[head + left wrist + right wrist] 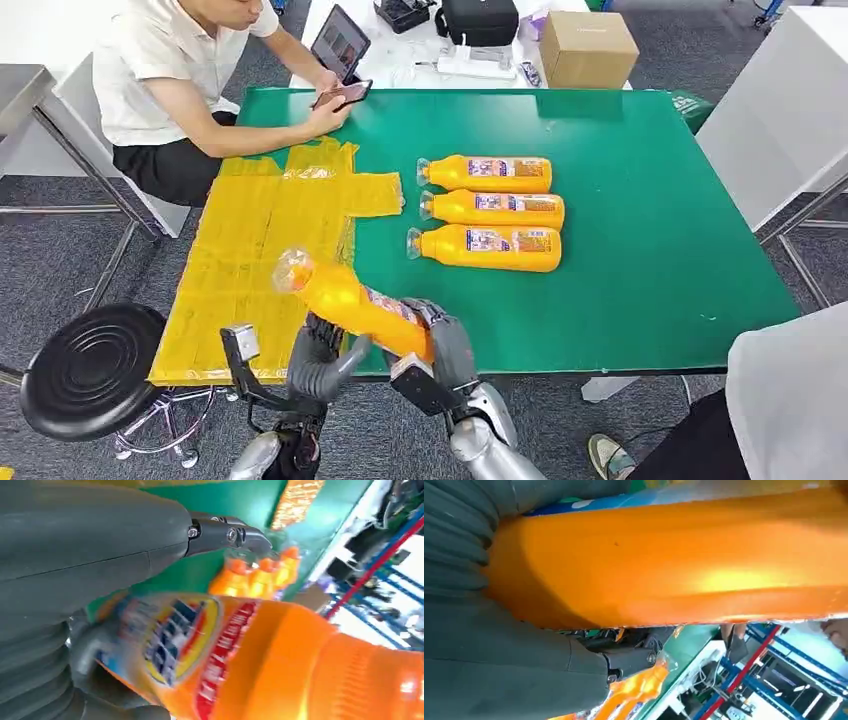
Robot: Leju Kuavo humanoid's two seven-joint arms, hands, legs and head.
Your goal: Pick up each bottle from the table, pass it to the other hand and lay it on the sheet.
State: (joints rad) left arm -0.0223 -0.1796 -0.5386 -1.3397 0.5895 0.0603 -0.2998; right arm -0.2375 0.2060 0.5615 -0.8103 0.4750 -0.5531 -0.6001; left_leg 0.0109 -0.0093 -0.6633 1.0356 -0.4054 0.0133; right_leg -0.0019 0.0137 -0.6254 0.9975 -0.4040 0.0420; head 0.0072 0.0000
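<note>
Three orange bottles (487, 211) lie side by side on the green table (640, 260), caps toward the yellow sheet (255, 265), and a fourth bottle (350, 300), tilted with its cap up toward the sheet, is grasped by the right hand (440, 345), with the left hand (320, 360) open beside it.

The held bottle (280, 665) runs off the left wrist view's edge, its label smeared and unreadable. The three bottles on the worktop (257, 577) are just an orange blur there. In the head view the right hand (440, 345) covers the bottle's base, while the seated person (180, 70) is cropped at the top.
</note>
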